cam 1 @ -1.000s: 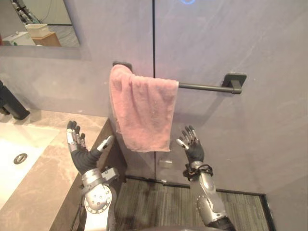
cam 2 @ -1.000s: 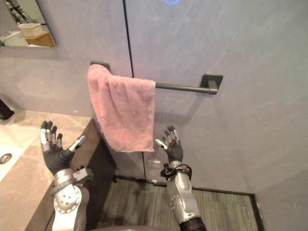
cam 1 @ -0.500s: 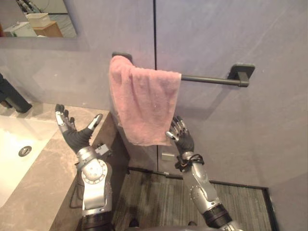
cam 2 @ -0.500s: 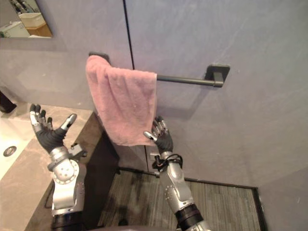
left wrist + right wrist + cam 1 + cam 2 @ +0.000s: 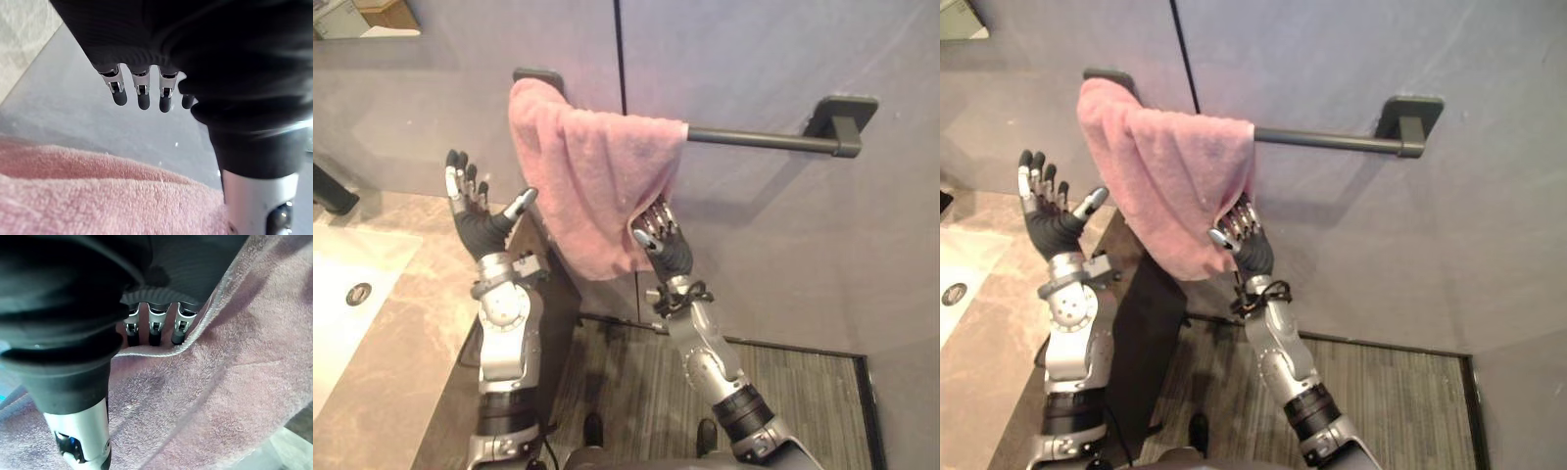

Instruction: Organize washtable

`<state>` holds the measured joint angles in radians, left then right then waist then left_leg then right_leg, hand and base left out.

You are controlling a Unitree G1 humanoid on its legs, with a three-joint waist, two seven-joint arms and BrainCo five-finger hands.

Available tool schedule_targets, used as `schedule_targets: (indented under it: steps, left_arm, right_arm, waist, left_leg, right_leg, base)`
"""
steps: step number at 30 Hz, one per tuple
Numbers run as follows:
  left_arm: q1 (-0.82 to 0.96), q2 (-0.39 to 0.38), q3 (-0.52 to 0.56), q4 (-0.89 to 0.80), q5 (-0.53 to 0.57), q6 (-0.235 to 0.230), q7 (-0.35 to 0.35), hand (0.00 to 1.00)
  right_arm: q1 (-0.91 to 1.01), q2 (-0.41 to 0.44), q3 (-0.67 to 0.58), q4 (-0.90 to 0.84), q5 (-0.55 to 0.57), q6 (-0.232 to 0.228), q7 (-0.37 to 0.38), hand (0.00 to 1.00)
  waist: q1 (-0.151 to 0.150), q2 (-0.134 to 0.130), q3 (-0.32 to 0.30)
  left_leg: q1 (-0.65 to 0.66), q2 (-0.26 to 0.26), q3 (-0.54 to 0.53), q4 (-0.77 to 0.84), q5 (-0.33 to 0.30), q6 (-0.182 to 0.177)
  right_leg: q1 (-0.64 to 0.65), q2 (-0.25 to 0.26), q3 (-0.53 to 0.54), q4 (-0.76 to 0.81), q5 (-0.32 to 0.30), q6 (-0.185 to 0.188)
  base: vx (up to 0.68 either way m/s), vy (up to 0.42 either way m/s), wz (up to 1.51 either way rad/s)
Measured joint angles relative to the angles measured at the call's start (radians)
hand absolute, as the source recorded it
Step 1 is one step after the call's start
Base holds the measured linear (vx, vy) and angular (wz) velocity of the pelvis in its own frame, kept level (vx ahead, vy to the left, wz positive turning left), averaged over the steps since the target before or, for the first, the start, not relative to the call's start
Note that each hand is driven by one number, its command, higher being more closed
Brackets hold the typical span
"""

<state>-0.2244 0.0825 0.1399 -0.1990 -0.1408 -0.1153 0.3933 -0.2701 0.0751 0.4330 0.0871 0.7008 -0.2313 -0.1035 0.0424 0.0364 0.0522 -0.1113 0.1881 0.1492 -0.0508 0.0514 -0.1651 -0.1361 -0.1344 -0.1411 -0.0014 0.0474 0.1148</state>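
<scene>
A pink towel (image 5: 587, 186) hangs bunched over the left end of a dark wall bar (image 5: 754, 140). My right hand (image 5: 668, 250) is raised at the towel's lower right corner. It is open, and its fingers (image 5: 154, 330) reach just behind the towel's hem (image 5: 205, 396) while the thumb stays in front. My left hand (image 5: 475, 225) is held up open, palm toward the towel, a short way left of it and not touching. The left wrist view shows its straight fingers (image 5: 142, 93) above the towel's folds (image 5: 98, 191).
A marble counter (image 5: 401, 343) with a white sink (image 5: 342, 284) and a black faucet (image 5: 328, 191) lies at the left, ending at a dark cabinet side below the towel. The bar's right bracket (image 5: 842, 113) is bare. A striped floor mat (image 5: 803, 392) lies below.
The view has shifted closer to the wall. My right hand has moved in and up a little from just right of the towel to its lower right corner, and my left hand has lifted and come nearer to the towel's left side.
</scene>
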Motion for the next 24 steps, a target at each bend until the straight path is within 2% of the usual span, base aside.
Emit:
schedule_targets:
  steps: [9, 14, 20, 24]
  left_arm:
    - [0.0, -0.003, -0.015, 0.0, -0.006, 0.0, 0.0, 0.0]
    - [0.003, -0.022, -0.015, 0.0, -0.005, 0.0, 0.001, 0.0]
    - [0.01, -0.043, -0.015, 0.0, -0.004, 0.0, -0.001, 0.0]
    - [0.018, -0.043, -0.014, 0.0, -0.004, 0.0, -0.007, 0.0]
  right_arm:
    - [-0.009, 0.001, 0.006, -0.037, 0.073, -0.012, 0.003, 0.0]
    - [-0.008, 0.001, 0.006, -0.037, 0.156, -0.016, 0.025, 0.0]
    - [0.031, -0.007, 0.005, -0.036, 0.287, -0.015, 0.099, 0.0]
    - [0.108, -0.027, 0.005, -0.036, 0.31, 0.002, 0.132, 0.0]
  waist:
    - [0.0, 0.012, 0.007]
    - [0.001, 0.012, 0.007]
    - [-0.001, 0.012, 0.007]
    - [-0.002, 0.012, 0.007]
  left_leg:
    - [0.004, 0.001, 0.01, 0.0, 0.0, 0.0]
    - [0.009, 0.001, 0.016, -0.001, 0.0, 0.0]
    - [0.022, 0.0, 0.019, -0.007, 0.0, 0.0]
    - [0.032, -0.001, 0.023, -0.019, 0.004, 0.004]
  right_leg:
    - [-0.002, 0.0, 0.002, 0.006, -0.001, -0.002]
    - [-0.002, 0.0, 0.005, 0.009, -0.001, -0.002]
    - [0.008, 0.0, 0.006, 0.008, -0.001, -0.002]
    - [0.012, 0.001, 0.008, 0.004, -0.001, -0.002]
  base:
    - [0.0, 0.0, -0.01]
    - [0.0, 0.0, 0.0]
    - [0.0, 0.0, 0.0]
    - [0.0, 0.0, 0.0]
